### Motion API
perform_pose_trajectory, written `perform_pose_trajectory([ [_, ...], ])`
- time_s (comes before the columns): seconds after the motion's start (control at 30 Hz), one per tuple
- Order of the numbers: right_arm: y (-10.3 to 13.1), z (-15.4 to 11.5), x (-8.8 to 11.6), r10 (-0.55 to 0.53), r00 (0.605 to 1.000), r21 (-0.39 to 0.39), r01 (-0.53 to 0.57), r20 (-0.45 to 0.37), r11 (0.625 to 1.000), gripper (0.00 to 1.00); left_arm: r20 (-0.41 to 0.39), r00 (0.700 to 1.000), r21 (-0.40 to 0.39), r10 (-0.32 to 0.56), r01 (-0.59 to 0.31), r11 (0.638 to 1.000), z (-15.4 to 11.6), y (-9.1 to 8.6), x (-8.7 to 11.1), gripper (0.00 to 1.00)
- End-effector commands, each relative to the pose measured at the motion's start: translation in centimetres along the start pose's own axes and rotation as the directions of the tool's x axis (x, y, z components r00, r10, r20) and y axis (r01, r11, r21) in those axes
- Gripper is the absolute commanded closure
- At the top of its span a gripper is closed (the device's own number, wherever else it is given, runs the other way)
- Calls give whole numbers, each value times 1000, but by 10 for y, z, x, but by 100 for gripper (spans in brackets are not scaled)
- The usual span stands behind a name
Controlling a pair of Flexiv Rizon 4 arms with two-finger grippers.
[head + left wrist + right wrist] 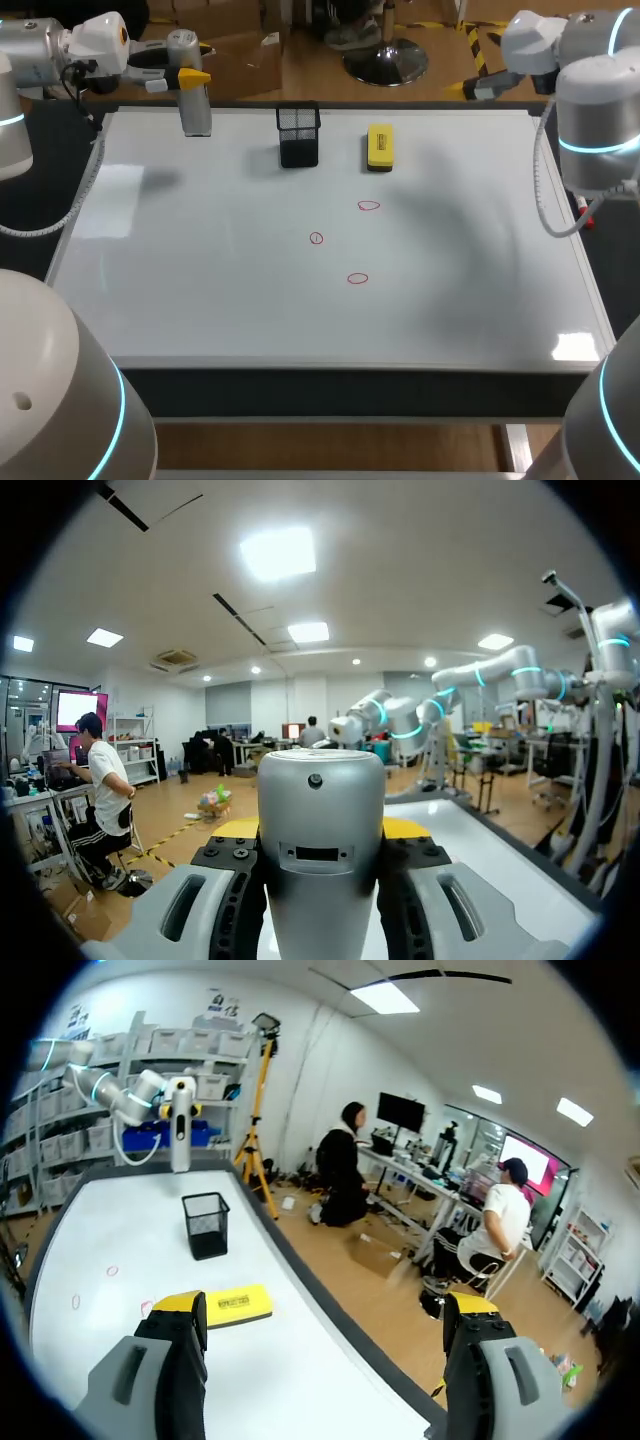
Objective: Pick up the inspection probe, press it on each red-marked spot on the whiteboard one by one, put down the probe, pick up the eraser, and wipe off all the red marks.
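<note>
Two-arm rig at the whiteboard [200,290], with positions given from the black mesh holder [299,135]. The left end effector [320,828] is clamped on the silver inspection probe [196,105]. It holds the probe upright at the board's far edge, well to the left of the holder. The yellow eraser [380,147] lies flat on the board, near the holder on its right. Three red marks [316,238] lie on the board nearer the robot than the holder, well apart from it. The right end effector [325,1310] has its fingers spread wide with nothing between them, and it hangs by the board's far right corner, well to the right of the holder.
</note>
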State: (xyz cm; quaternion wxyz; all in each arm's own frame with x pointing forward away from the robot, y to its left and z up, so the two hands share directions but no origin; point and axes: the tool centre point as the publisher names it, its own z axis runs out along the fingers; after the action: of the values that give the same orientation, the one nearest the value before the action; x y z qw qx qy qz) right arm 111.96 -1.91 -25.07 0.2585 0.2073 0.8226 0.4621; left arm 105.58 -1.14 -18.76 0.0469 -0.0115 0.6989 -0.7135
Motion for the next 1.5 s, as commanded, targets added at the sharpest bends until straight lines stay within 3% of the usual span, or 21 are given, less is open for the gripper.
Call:
perform_pose_trajectory([
  [0.03, 2, 7, -3, -135, 801, 411, 435, -583, 801, 0, -3, 1000, 1, 0, 0, 1000, 0, -1, -1, 100],
  [0.13, 1, 11, 1, -158, 734, 430, 542, -660, 722, 0, -3, 1000, 1, 0, 0, 1000, 0, -1, -1, 100],
  [0.23, -1, 15, 5, -184, 655, 451, 670, -732, 591, 0, -3, 1000, 1, 0, 0, 1000, 0, -1, -1, 100],
  [0.43, -1, 24, 15, -181, 496, 391, 821, -849, 416, 0, -3, 1000, 1, 0, 0, 1000, 0, -1, -1, 100],
  [0.53, -6, 28, 19, -151, 424, 368, 881, -893, 297, 0, -3, 1000, 1, 0, 0, 1000, 0, -1, -1, 100],
  [0.67, -9, 32, 24, -157, 367, 330, 918, -917, 219, 0, -3, 1000, 1, 0, 0, 1000, 0, -1, -1, 100],
  [0.73, -9, 34, 25, -164, 381, 351, 918, -910, 185, 0, -3, 1000, 1, 0, 0, 1000, 0, -1, -1, 100],
  [0.8, -4, 31, 26, -150, 423, 384, 894, -894, 229, 0, -3, 1000, 1, 0, 0, 1000, 0, -1, -1, 100],
  [1.33, -4, 31, 26, -150, 423, 384, 894, -894, 229, 0, -3, 1000, 1, 0, 0, 1000, 0, -1, -1, 100],
  [1.37, -7, 42, 29, -159, 346, 311, 927, -925, 208, 0, -3, 1000, 1, 0, 0, 1000, 0, -1, -1, 100],
  [1.47, -12, 59, 40, -189, 240, 203, 960, -952, 194, 0, -3, 1000, 1, 0, 0, 1000, 0, -1, -1, 100],
  [1.5, -13, 62, 43, -197, 221, 181, 963, -955, 200, 0, -3, 1000, 1, 0, 0, 1000, 0, -1, -1, 100],
])
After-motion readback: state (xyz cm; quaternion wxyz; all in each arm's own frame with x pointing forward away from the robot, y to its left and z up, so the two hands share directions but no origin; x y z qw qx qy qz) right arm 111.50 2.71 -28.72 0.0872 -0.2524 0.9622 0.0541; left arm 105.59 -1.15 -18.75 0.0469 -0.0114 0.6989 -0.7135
